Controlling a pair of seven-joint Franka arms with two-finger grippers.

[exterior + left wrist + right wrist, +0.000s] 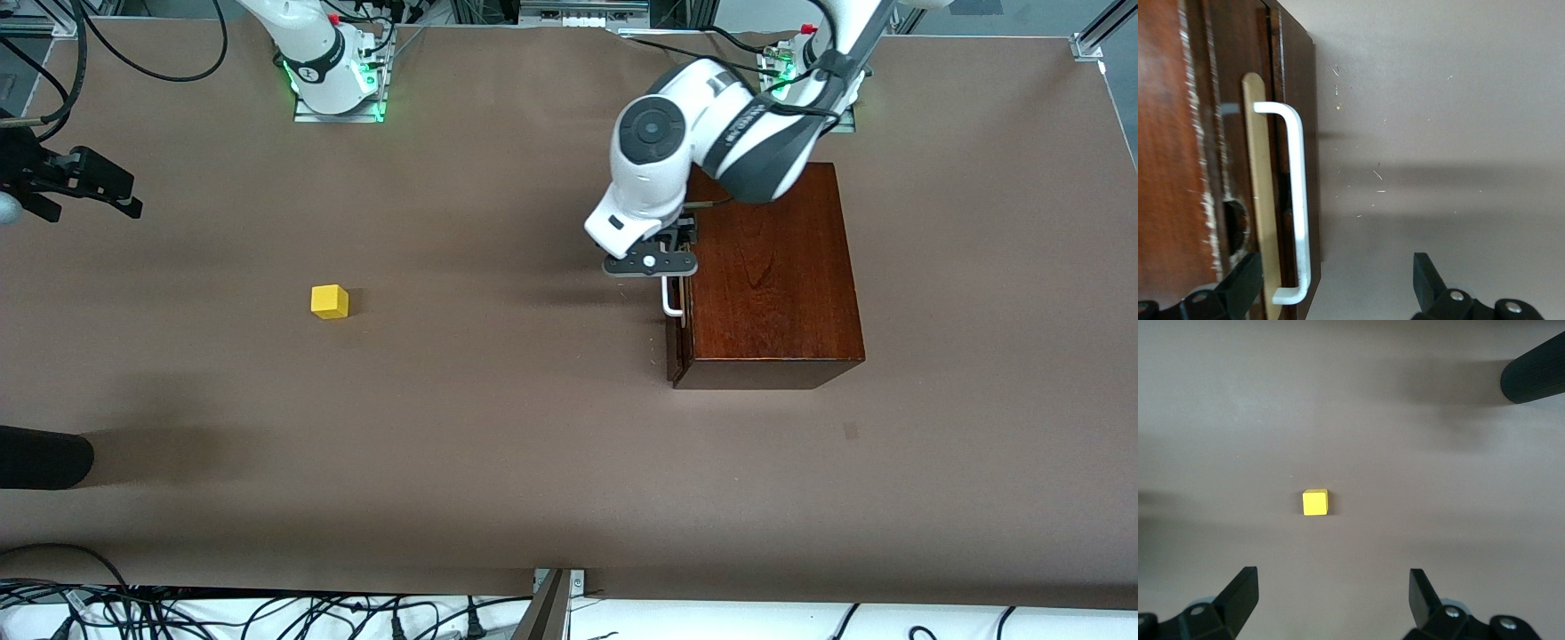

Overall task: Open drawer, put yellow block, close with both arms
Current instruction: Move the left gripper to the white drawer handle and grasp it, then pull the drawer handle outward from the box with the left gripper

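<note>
**Front view: left arm lines up on the drawer handle**

Front view shows the table [498,462] with the dark wooden box [769,276] toward the left arm's end, its drawer [677,347] shut or nearly so, facing the right arm's end. The left gripper [669,267] hangs over the white handle [673,300], jaws spread wide and empty. To do this well, I'd say it should come straight down so one finger passes each side of the bar, close mid-bar, then pull squarely away from the box. That bar's long axis runs along the drawer front, toward and away from the front camera. The right gripper [80,191] waits open, up over the table's edge. The yellow block [329,301] sits alone on the table, well apart from the box
</note>
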